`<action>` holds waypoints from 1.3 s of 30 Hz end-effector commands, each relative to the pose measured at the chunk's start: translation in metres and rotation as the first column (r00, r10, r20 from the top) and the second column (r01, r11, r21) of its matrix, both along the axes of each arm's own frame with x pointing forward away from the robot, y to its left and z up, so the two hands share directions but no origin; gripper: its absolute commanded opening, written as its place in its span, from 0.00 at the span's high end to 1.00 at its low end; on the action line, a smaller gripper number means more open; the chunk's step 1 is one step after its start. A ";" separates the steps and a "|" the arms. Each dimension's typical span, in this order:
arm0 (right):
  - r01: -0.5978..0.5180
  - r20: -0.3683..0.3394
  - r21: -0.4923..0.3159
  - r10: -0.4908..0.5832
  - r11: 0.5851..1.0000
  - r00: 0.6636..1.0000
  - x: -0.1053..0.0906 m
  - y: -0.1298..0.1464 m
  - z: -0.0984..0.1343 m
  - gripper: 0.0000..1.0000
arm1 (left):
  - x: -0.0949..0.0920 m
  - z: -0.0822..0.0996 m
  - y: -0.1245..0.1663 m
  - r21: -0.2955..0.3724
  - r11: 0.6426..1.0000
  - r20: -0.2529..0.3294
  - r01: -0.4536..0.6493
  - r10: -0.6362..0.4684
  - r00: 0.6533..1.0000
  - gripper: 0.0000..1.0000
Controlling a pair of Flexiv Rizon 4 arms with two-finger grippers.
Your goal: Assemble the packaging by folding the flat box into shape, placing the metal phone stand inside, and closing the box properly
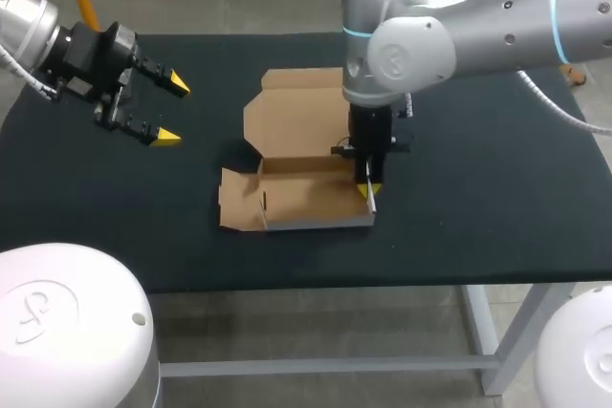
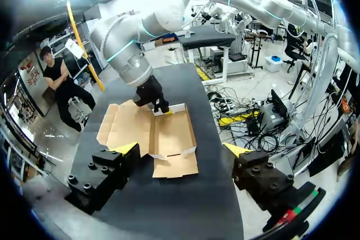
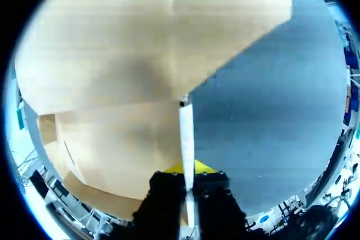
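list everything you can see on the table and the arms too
cardboard box: 1, brown, middle of the table, partly folded, lid flap lying open on the far side, one side flap flat on the left
table: 1, black top, under the box
metal phone stand: 0, not seen in any view
left gripper: 1, black with yellow tips, open, above the table's left part, apart from the cardboard box
right gripper: 1, black with yellow tips, pointing down at the box's right side wall, shut on that upright wall
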State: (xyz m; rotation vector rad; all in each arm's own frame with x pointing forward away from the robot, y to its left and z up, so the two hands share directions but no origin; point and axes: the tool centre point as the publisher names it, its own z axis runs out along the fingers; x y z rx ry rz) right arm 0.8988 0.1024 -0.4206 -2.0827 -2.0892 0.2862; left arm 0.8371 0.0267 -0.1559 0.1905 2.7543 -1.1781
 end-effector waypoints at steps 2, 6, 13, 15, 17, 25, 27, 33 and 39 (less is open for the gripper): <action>0.000 0.060 0.011 -0.001 1.000 0.998 -0.007 -0.001 -0.005 0.95 | -0.001 0.001 0.001 0.003 1.000 -0.002 0.001 -0.001 1.000 0.00; 0.003 0.097 0.016 -0.005 1.000 0.995 -0.007 -0.001 -0.006 0.97 | -0.001 0.001 0.001 0.003 1.000 -0.002 0.001 -0.001 1.000 0.00; 0.014 0.147 0.042 -0.020 0.999 0.989 -0.005 -0.002 -0.007 1.00 | -0.001 0.001 0.001 0.003 1.000 -0.002 0.001 -0.001 1.000 0.00; 0.018 0.157 0.044 -0.025 0.999 0.987 -0.004 -0.002 -0.008 1.00 | -0.001 0.001 0.001 0.003 1.000 -0.002 0.001 -0.001 1.000 0.00; 0.023 0.170 0.043 -0.030 0.999 0.985 -0.003 -0.002 -0.009 1.00 | -0.001 0.001 0.001 0.003 1.000 -0.002 0.001 -0.001 1.000 0.00; 0.043 0.202 0.033 -0.049 0.999 0.978 0.001 -0.001 -0.009 0.95 | -0.001 0.001 0.001 0.003 1.000 -0.002 0.001 -0.001 1.000 0.00; 0.049 0.210 0.029 -0.054 0.998 0.976 0.002 -0.001 -0.009 0.98 | -0.001 0.001 0.001 0.003 1.000 -0.002 0.001 -0.001 1.000 0.00; 0.052 0.223 0.030 -0.057 0.998 0.973 0.005 -0.001 -0.009 1.00 | -0.001 0.001 0.001 0.003 1.000 -0.002 0.001 -0.001 1.000 0.00; 0.015 0.212 0.013 -0.018 1.000 0.977 0.007 0.000 -0.010 1.00 | -0.001 0.001 0.001 0.003 1.000 -0.002 0.001 -0.001 1.000 0.00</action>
